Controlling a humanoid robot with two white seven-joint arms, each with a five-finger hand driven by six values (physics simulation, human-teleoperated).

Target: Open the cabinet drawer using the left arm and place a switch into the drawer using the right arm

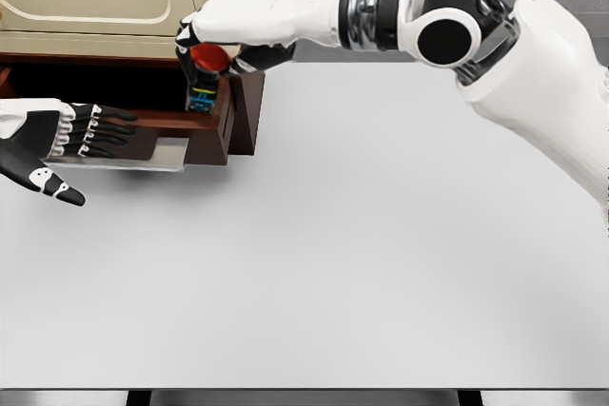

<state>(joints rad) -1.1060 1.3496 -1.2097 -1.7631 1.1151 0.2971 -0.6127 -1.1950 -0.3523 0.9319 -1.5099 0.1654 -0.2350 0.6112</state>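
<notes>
Your right hand is closed around the switch, fingers wrapped over its red button top, holding it upright above the open drawer. The switch's dark body hangs below your fingers, its lower end at or just inside the drawer's rim near the right front corner; you cannot tell whether it touches the bottom. A small label with blue and yellow marks shows on the body, but the writing is too small to read.

Your left hand lies at the picture's left edge, fingers stretched out flat and relaxed, gripping nothing, their tips reaching toward the drawer's front panel. The drawer is pulled out from the brown cabinet, which carries a cream top section. Both stand at the far left of the white table.
</notes>
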